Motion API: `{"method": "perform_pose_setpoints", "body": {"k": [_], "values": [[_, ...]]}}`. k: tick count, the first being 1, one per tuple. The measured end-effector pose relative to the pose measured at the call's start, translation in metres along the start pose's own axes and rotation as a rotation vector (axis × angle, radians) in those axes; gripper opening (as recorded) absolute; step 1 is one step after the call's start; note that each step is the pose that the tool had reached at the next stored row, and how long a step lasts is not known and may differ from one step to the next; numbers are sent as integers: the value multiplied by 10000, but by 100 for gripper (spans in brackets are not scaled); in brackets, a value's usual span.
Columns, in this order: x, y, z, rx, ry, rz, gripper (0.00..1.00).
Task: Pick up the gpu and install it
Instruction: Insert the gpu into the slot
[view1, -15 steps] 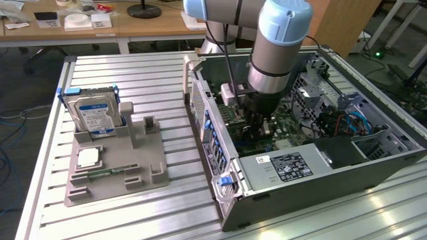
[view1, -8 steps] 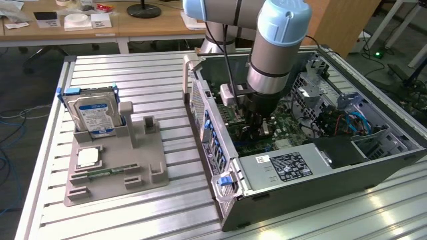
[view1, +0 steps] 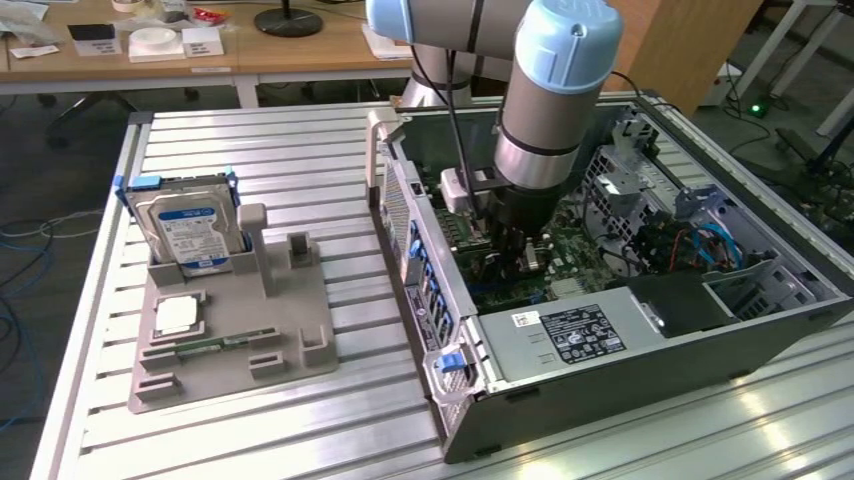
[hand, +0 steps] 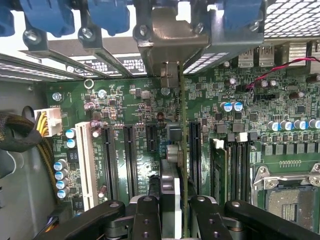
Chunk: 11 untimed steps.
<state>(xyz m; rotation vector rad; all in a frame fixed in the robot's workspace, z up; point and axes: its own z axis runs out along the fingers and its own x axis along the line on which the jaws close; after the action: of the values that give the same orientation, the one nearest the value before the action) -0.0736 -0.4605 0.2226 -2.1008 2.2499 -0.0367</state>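
In the exterior view you are looking at the arm reaching down into the open computer case (view1: 607, 300), which is lying on its side on the slatted metal table (view1: 267, 160). The jaws (view1: 514, 250) are sitting low over the green motherboard (view1: 587, 255), and a little of the gpu (view1: 530, 255) is showing beneath them, too small to describe from here. Toward the exterior view's left, a grey holder (view1: 227, 330) is standing on the table, carrying a silver hard drive (view1: 194, 232) with a blue-and-white label propped upright. In the wrist view you are seeing the gpu (hand: 176, 165) edge-on between the two black fingers (hand: 146, 220): a thin green circuit board on one side, a dark cooler body with silvery parts on the other, and a metal bracket at its far end meeting the case's rear slot openings (hand: 172, 42). The jaws are clenching the gpu from both flat sides, holding it upright on its edge. The card is standing directly over the motherboard (hand: 135, 107), in line with the long black expansion slots (hand: 194, 150), between two of them.
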Motion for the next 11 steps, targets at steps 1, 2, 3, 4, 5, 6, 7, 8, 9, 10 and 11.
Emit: {"method": "perform_pose_setpoints", "body": {"k": [1, 2, 3, 4, 5, 6, 7, 8, 9, 10, 11], "values": [[-1, 0, -5, 3, -5, 1, 28], [-1, -1, -10, 5, -6, 1, 28], [-1, -1, -12, 4, -4, 0, 28], [-1, -1, -15, 2, 3, 0, 28], [0, -1, -17, 1, 6, 0, 28], [0, -1, -20, 1, 6, 0, 28], [0, -1, -22, 0, 7, -1, 28], [0, -1, -22, 1, 7, -1, 28], [0, -1, -22, 1, 7, -1, 28], [0, -1, -22, 1, 7, -1, 28], [0, -1, -22, 1, 7, -1, 28]]}}
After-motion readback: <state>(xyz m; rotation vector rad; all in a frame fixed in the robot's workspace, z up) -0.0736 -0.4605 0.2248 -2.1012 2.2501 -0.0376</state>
